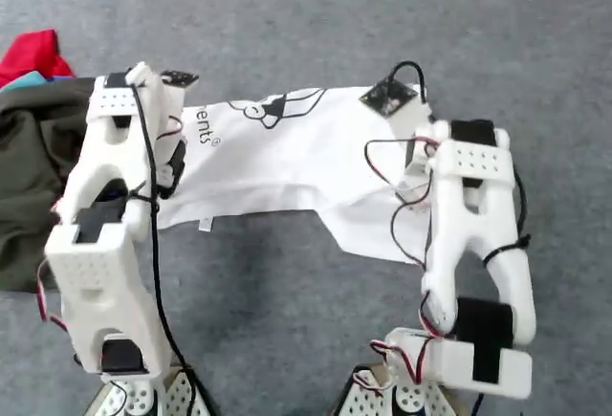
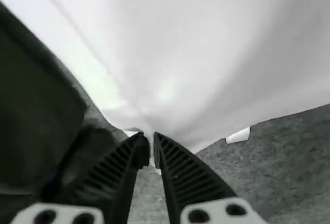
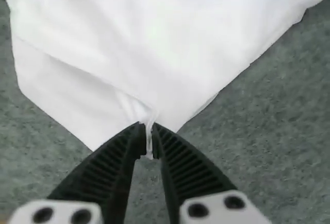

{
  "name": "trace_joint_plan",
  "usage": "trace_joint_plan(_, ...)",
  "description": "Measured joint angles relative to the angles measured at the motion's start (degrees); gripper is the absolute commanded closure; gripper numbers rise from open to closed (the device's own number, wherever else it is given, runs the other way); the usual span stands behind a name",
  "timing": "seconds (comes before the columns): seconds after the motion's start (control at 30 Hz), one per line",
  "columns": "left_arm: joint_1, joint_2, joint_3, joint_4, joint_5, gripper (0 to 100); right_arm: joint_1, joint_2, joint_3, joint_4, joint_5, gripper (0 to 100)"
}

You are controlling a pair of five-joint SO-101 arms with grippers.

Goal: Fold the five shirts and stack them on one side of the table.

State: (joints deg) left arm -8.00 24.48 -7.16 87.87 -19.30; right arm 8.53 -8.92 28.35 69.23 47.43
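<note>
Clenching the left hand [image 2: 151, 152] and right hand [image 3: 148, 140] on the white shirt [image 1: 287, 158], we are aiming to lift its edge evenly.

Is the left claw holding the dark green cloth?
No, the left gripper is shut on an edge of the white shirt, with the dark green cloth beside it.

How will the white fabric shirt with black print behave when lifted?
Probably floppy: the white printed fabric shirt bunches where the left gripper and right gripper pinch it. Likely light, being thin. May drag on the grey tabletop.
</note>
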Motion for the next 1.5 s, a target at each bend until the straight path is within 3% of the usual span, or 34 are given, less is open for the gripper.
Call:
trace_joint_plan(0.27,-0.2,-8.5,7.6,-6.1,0.0,97,3.1,-7.2,4.7,-0.2,0.0,98.5)
trace_joint_plan(0.6,-0.2,-8.6,12.9,-6.6,-8.1,97,4.4,-7.8,16.6,-9.0,0.0,98.5)
trace_joint_plan(1.03,-4.2,-9.1,17.0,-8.0,-10.4,97,6.0,-7.9,19.9,-11.4,0.0,98.5)
trace_joint_plan(1.2,-1.3,-9.1,21.5,-14.2,-9.2,95,4.6,-8.0,21.1,-11.6,0.0,98.5)
trace_joint_plan(1.43,0.8,-9.8,22.9,-17.9,-4.2,83,4.1,-8.0,21.3,-11.6,0.0,97.9)
trace_joint_plan(1.5,0.8,-9.8,22.8,-18.2,-3.8,83,4.2,-8.0,21.3,-11.6,0.0,92.3)
